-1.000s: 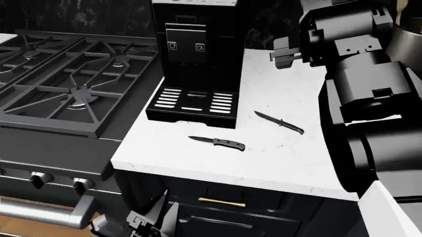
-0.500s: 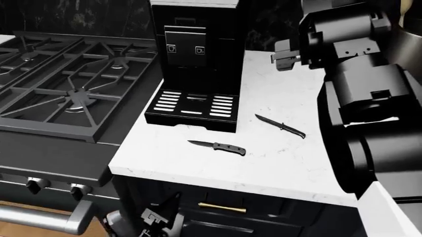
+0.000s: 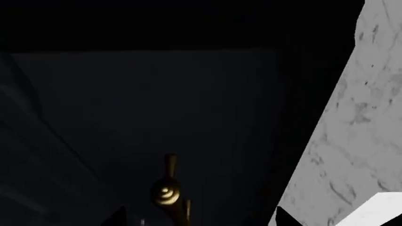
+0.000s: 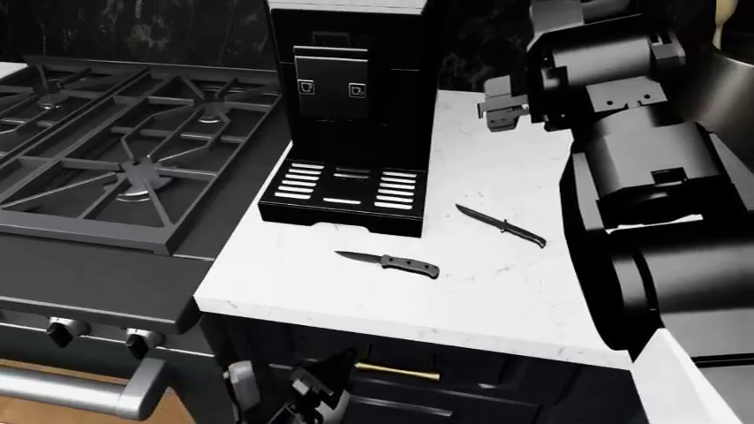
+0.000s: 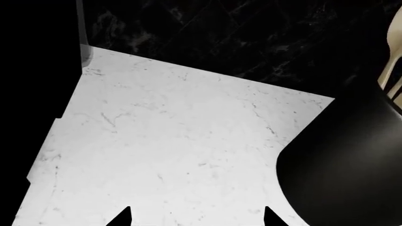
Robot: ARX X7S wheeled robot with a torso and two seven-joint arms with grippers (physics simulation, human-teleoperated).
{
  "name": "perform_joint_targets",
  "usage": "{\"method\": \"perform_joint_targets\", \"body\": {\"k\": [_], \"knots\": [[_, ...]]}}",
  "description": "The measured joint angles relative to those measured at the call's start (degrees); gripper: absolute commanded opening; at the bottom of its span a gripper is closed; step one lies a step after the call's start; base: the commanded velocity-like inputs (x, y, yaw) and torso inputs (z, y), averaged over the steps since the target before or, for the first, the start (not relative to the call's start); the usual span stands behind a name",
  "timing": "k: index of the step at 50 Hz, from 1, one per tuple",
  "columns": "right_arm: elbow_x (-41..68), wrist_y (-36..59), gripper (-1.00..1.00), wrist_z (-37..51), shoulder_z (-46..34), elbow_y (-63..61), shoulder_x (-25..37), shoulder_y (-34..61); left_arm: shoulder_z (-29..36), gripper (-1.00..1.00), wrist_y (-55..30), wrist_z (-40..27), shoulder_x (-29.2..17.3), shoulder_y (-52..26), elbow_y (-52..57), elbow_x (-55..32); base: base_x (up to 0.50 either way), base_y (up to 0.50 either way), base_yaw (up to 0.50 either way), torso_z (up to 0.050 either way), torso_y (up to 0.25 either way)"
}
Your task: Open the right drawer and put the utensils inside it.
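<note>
Two small dark knives lie on a white marble bench (image 4: pixel 353 291), well apart from each other. One knife with a textured grey handle (image 4: pixel 388 262) lies nearer the front edge, just in front of a black coffee machine (image 4: pixel 345 115). A slimmer all-black knife (image 4: pixel 500 225) lies to its right, angled with its point toward the back. Left of the bench sits a gas stove (image 4: pixel 118 150) with dark grates and knobs along its front.

Below the bench edge is the right drawer (image 4: pixel 471 389), a dark navy front that looks closed, with a short brass handle (image 4: pixel 398 371). The left pincer (image 4: pixel 309 396) hangs low in front of the cabinet, just left of the handle and near it but not touching. In the left wrist view the handle (image 3: pixel 168 190) shows close ahead between two dark fingertips (image 3: pixel 283 219), so the jaws stand apart and hold nothing.

The right pincer (image 4: pixel 501 103) is raised over the back of the bench, far from both knives. In the right wrist view its fingertips (image 5: pixel 122 217) are spread over bare marble (image 5: pixel 176 155), gripping nothing, beside a black rounded pot (image 5: pixel 345 174).
</note>
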Motion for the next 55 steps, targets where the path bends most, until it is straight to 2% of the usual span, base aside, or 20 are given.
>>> {"method": "perform_joint_targets", "body": {"k": [55], "knots": [[3.78,-1.53,1.0,-0.13,-3.07,0.0,-0.4,-1.56,7.47,1.0,-2.41,2.89,3.7,-17.01,-25.53,4.12,0.0,0.0,0.0,0.0,0.0]]}}
